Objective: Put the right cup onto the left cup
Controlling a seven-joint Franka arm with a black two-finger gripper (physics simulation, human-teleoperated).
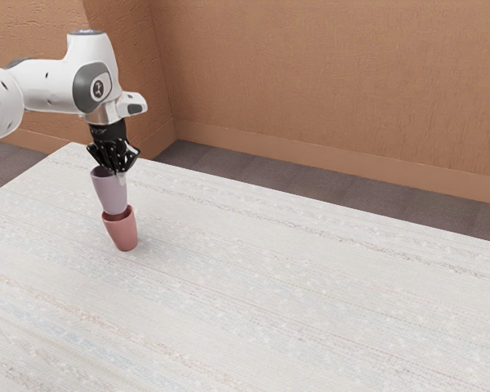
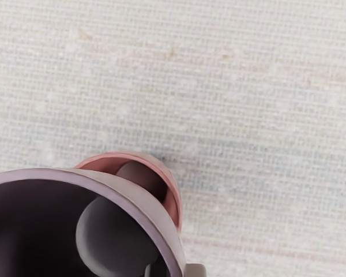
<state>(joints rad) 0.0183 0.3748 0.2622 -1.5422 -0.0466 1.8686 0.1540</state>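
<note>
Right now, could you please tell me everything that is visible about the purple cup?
The purple cup is pale and greyish, smooth and plain, perhaps plastic or ceramic, with no visible handle. Its round rim is wider than its base, and its inside is dark with a greyer round bottom. It hangs roughly upright, mouth up, its base near the mouth of the pink cup; whether they touch, I cannot tell. My end effector pinches its wall, one fingertip inside, one outside.

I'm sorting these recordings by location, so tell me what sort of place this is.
Probably a plain room in simulation: textured orange-brown walls, dark flooring and a pale, woven-looking tabletop.
</note>
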